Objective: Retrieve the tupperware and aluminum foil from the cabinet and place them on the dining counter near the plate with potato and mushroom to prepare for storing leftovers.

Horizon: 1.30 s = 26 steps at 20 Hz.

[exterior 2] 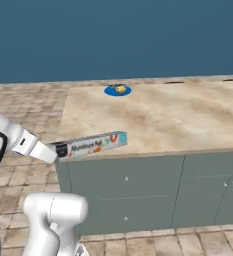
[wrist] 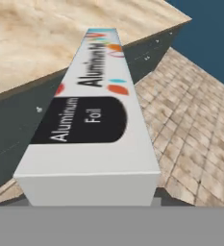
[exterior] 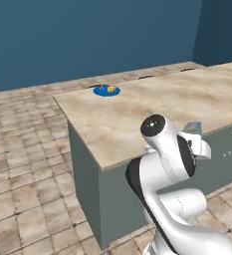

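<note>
Gripper [exterior 2: 58, 151] clamped on one end of aluminum foil carton [exterior 2: 93, 144], held level at the near edge of the dining counter [exterior 2: 158, 120]. Blue plate [exterior 2: 117, 90] at 12 o'clock on the slab, well apart from the carton, carrying potato [exterior 2: 120, 89] and a barely discernible mushroom.

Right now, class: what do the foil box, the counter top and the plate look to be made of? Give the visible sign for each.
The aluminum foil box: probably cardboard, matte white with printed label and sharp folded edges. The dining counter top: looks like polished stone, beige with marbled veining; could be laminate. The plate: smooth, uniformly bright blue, glazed ceramic or plastic; too small to tell.
</note>
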Available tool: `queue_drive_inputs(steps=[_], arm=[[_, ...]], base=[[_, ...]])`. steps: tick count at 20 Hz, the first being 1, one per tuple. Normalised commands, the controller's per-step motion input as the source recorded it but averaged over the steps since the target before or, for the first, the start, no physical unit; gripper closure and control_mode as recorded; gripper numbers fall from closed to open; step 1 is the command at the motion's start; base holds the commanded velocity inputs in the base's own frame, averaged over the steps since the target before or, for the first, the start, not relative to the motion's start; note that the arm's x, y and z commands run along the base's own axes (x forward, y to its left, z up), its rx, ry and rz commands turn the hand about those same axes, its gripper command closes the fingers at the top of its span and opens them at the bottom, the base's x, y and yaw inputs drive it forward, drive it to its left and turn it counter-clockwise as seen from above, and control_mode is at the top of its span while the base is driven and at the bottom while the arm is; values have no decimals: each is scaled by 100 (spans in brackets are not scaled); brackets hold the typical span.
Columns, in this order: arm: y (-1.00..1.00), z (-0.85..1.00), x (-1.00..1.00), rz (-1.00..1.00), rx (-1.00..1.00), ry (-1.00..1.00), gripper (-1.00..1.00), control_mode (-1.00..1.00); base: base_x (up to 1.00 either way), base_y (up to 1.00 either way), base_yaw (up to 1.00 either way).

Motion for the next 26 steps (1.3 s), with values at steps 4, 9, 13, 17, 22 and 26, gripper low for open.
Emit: queue_drive_inputs(steps=[4, 9, 13, 17, 22, 26], arm=[[0, 0, 0, 0, 0, 0, 100, 100], [0, 0, 0, 0, 0, 0, 100, 100], [0, 0, 0, 0, 0, 0, 100, 100], [0, 0, 0, 0, 0, 0, 100, 100], [0, 0, 0, 0, 0, 0, 100, 100], [0, 0, 0, 0, 0, 0, 100, 100]], base=[[0, 100, 51], [6, 100, 39], [65, 100, 21], [100, 88, -12], [100, 67, -35], [100, 53, -44]])
